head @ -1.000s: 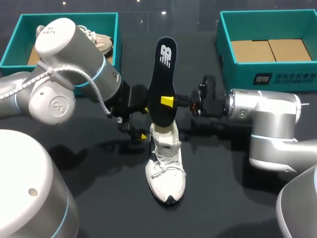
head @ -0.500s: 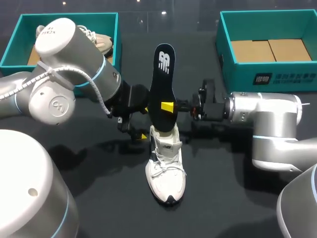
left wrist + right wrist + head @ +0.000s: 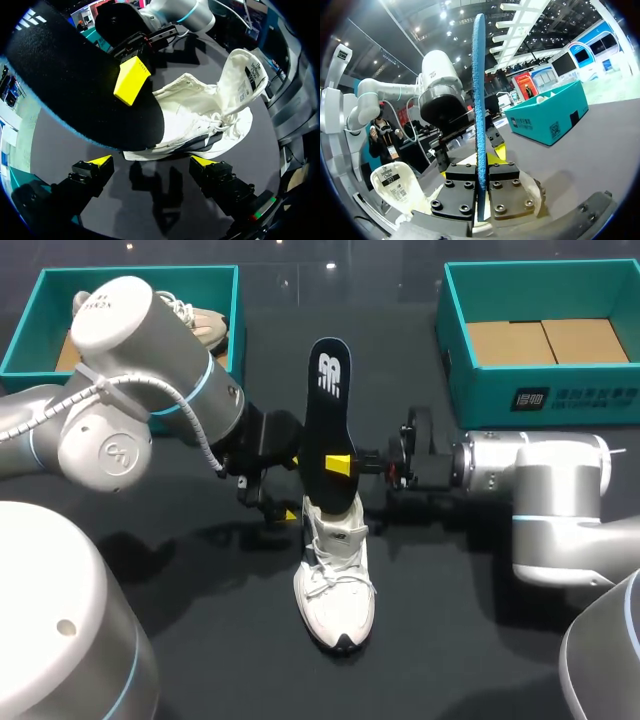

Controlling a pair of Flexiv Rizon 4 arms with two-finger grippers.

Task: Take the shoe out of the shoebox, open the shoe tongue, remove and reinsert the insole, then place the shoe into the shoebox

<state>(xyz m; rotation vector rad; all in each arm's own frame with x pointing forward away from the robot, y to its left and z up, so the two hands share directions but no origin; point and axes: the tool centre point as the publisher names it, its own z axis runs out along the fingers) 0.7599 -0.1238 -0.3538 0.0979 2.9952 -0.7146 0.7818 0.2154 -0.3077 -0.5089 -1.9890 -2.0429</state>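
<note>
Yellow-tipped and nearly closed, the right claw (image 3: 481,172) was clenched on the insole (image 3: 480,75). One finger pressed each flat face, and only the thin sheet kept them apart. It gripped the insole low down, so the long dark sole stood almost upright, blue-edged, with most of its length free above the fingers. Judging by the task, that hold suited feeding the lower end back down into the shoe (image 3: 337,575), since the free bottom tip hung right at the shoe's mouth. Whether the tip had already entered could not be told.

Just across from it, the left claw (image 3: 151,167) was released. Its two fingers were spread wide and low over the table (image 3: 450,640) near the heel end of the shoe, touching nothing. It seemed parked there to steady the shoe or spread its opening once the insole went in.

Beneath both claws, the white shoe sat on its sole on the dark table with its toe toward the robot. Its laces were loose and its tongue was pulled up and forward, which left the mouth open.

Well apart at the far corners stood two teal shoeboxes. The left box (image 3: 40,300) held another shoe (image 3: 205,325), and the right box (image 3: 455,340) showed only its cardboard floor.
</note>
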